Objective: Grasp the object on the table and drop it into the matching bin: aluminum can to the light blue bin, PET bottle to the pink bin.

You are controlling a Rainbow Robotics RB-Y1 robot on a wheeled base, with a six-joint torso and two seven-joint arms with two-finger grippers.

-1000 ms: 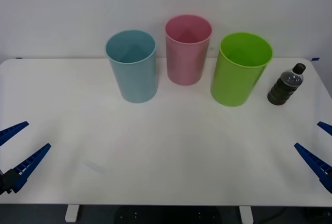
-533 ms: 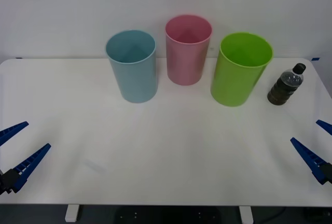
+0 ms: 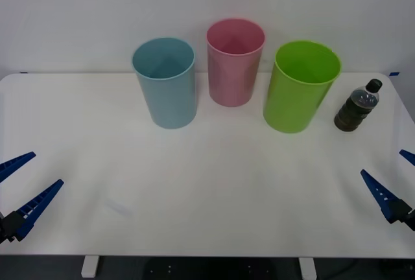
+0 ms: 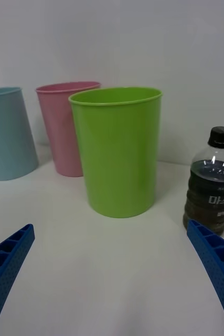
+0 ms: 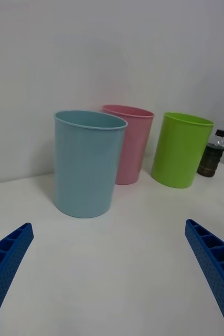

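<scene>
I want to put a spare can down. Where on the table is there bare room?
Free: the wide table front between the left gripper and right gripper, and the far-left corner beside the light blue bin. Crowded: the back row of light blue bin, pink bin, green bin, PET bottle.

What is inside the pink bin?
The front view looks down into the pink bin: only bare pink walls show, nothing lying in it. Its very bottom is hidden by the near rim. The bottle stands on the table.
</scene>
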